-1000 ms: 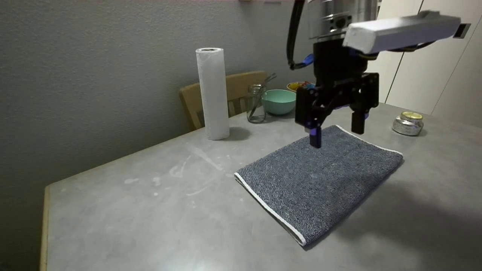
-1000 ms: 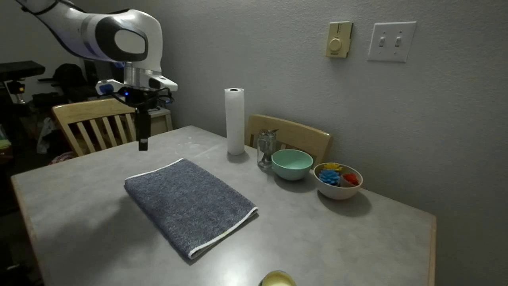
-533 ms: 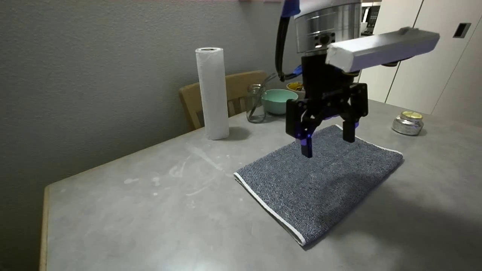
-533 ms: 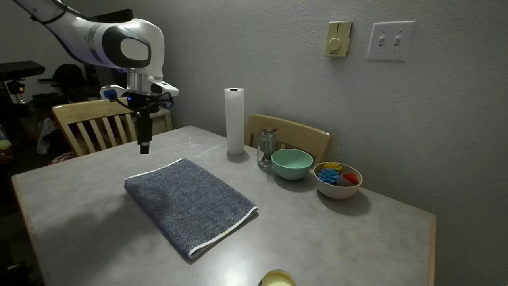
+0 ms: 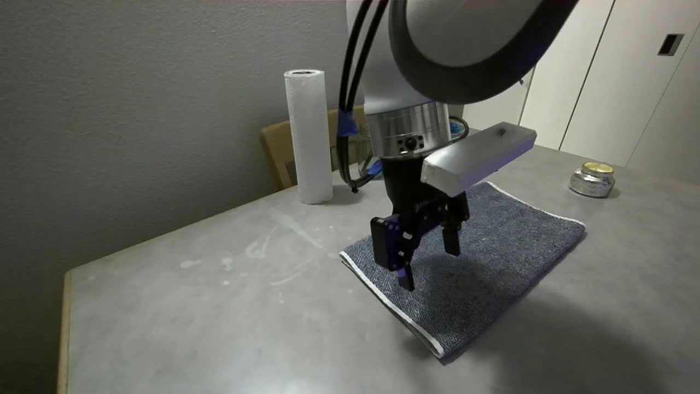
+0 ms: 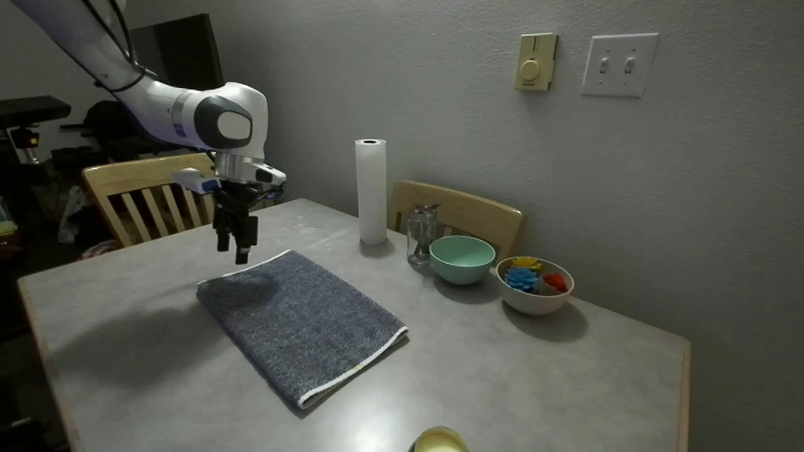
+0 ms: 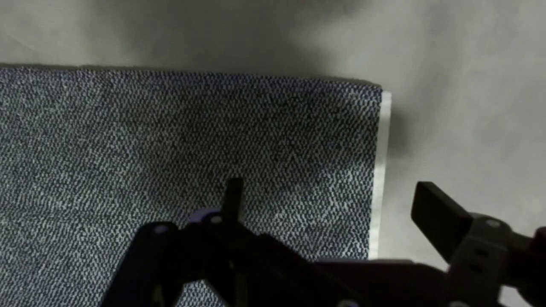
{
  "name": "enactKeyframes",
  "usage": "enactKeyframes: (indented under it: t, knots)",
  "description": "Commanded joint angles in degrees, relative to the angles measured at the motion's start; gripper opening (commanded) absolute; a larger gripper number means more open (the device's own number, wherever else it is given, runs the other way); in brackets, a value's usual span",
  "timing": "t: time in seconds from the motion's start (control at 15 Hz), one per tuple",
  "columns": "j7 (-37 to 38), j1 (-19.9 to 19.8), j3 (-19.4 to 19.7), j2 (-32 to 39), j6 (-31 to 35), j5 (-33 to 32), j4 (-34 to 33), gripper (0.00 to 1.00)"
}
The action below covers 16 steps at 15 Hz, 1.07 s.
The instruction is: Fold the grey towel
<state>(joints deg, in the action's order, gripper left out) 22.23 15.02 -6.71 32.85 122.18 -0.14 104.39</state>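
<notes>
The grey towel (image 5: 508,235) lies flat on the table as a rectangle in both exterior views (image 6: 314,320). Its two short ends have pale edging, and stacked layers show at an end. My gripper (image 5: 430,267) is open and empty, with its fingers pointing down above the towel's pale-edged end; it also shows in an exterior view (image 6: 232,252). In the wrist view the towel (image 7: 256,128) fills the left and middle. There the gripper (image 7: 328,187) straddles the pale edge: one finger over the cloth, the other over bare table. No contact with the towel shows.
A white paper-towel roll (image 6: 371,191) stands by the wall, beside a glass jar (image 6: 421,235), a mint bowl (image 6: 463,260) and a white bowl (image 6: 534,304) with coloured items. A silver candle jar (image 5: 592,180) stands beyond the towel. Wooden chairs (image 6: 154,182) stand at the table's edges.
My gripper has moved down and towards the towel's pale-edged end, and has turned. Its fingers stay open. The towel has not moved.
</notes>
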Motion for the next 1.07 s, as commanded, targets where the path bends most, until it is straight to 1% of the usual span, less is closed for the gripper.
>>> enactKeyframes:
  t: [0.0,0.13,0.47,0.67,0.8,1.0]
  knots:
    - [0.51,1.02,0.92,0.11,-0.79,0.07,-0.51,1.00]
    - [0.75,1.92,1.23,1.52,-2.58,-1.09,-2.47,1.00]
    - [-1.39,4.13,1.18,7.76,-8.32,-4.26,-11.28,1.00]
    - [-5.55,5.25,1.27,10.31,-12.05,-8.42,-14.91,1.00]
    - [-8.43,5.57,1.27,11.57,-12.62,-10.99,-16.39,1.00]
    - [-13.99,4.92,0.55,13.42,-10.10,-12.89,-18.05,1.00]
